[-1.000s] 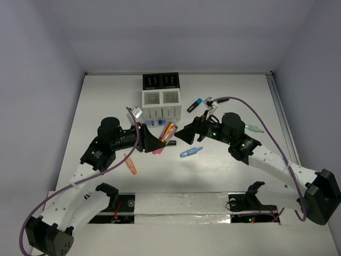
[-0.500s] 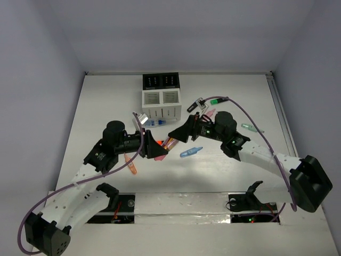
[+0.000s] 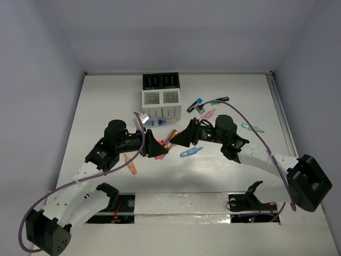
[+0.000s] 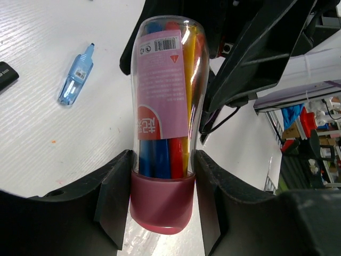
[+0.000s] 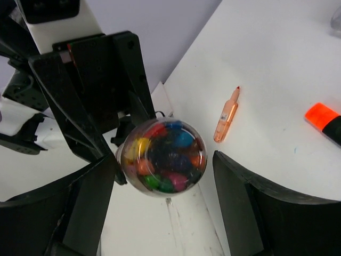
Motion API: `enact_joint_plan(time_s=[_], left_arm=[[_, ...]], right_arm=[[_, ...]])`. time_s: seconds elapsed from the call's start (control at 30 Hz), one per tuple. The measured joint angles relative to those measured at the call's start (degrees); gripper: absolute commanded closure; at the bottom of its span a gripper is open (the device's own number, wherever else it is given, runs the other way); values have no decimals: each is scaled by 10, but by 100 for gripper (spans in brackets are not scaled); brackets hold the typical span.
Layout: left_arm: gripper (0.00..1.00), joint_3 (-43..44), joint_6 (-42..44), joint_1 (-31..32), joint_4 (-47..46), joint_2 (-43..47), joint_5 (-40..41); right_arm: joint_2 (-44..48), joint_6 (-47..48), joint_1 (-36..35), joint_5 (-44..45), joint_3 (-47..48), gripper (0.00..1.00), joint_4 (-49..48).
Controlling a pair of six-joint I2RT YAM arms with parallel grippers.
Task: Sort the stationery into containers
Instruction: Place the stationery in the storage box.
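Note:
My left gripper (image 4: 162,197) is shut on the pink cap of a clear tube (image 4: 165,96) full of coloured pens and holds it above the table. In the top view the tube (image 3: 169,137) slants between both grippers. My right gripper (image 5: 162,197) is open, its jaws on either side of the tube's round clear end (image 5: 162,156), not touching it. The containers (image 3: 161,96) stand at the back: two white slotted cups in front, two black behind. A blue pen (image 3: 191,152), an orange pen (image 3: 130,164) and a blue-capped highlighter (image 3: 195,104) lie loose.
A pink pen (image 3: 209,113) and a green pen (image 3: 252,128) lie right of the cups. An orange-capped highlighter (image 5: 325,120) lies at the right wrist view's edge. A blue item (image 3: 154,123) lies in front of the white cups. Purple cables arc over both arms.
My right gripper has moved left and down to the tube's clear end, jaws still open. My left gripper has kept hold of the tube and moved slightly lower.

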State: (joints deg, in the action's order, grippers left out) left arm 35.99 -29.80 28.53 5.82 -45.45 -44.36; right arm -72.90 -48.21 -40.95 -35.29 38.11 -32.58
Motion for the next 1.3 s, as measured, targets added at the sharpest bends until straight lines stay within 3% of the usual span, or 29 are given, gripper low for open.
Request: enact_joint_plan(time_s=[0.07, 0.17, 0.23, 0.27, 0.3, 0.4, 0.53, 0.6, 0.73, 0.8, 0.9, 0.97, 1.0, 1.07, 1.1, 1.13, 1.2, 1.23, 1.3], left_arm=[[100, 0, 0, 0, 0, -2, 0], [100, 0, 0, 0, -2, -5, 0], [100, 0, 0, 0, -4, -7, -4], [100, 0, 1, 0, -5, -7, -4], [100, 0, 2, 0, -5, -8, -6], [100, 0, 3, 1, -6, -10, -8], [100, 0, 4, 1, -5, -12, -9], [100, 0, 7, 1, -5, -12, -9], [100, 0, 13, 1, -4, -12, -14], [100, 1, 15, 1, -5, -12, -16], [100, 1, 17, 1, -4, -12, -20], [100, 1, 19, 1, -4, -12, -21], [100, 1, 20, 1, -5, -12, -22], [100, 1, 21, 1, -5, -12, -23], [96, 1, 19, 1, -6, -12, -23], [82, 1, 18, 1, -9, -12, -23], [67, 0, 11, 1, -15, -12, -20], [54, -1, 4, 1, -22, -11, -17], [44, -11, -14, 1, -46, -2, -7]], right_arm=[[3, -2, 0, -5, -8, 19, 0], [8, -3, 0, -12, -12, 36, -2], [12, -4, 0, -12, -16, 39, -4], [14, -6, 0, -12, -19, 39, -6], [17, -7, 0, -11, -23, 30, -11], [21, -13, 0, -9, -33, 17, -25], [18, -23, 0, -8, -34, 16, -46], [15, -27, 0, -8, -34, 26, -59], [8, -33, 0, -3, -34, 28, -68], [7, -35, 0, -2, -34, 36, -71], [1, -41, 0, 1, -34, 37, -78], [-1, -42, 0, 2, -34, 48, -82], [-3, -44, 0, 2, -34, 63, -87], [-6, -48, 1, 3, -35, 71, -99], [-8, -53, 0, 5, -38, 74, -108], [-9, -57, 0, 9, -43, 75, -120], [-9, -71, 0, 22, -56, 77, -145], [-9, -78, 0, 31, -63, 77, -160], [-9, -96, 0, 54, -80, 78, -194]])
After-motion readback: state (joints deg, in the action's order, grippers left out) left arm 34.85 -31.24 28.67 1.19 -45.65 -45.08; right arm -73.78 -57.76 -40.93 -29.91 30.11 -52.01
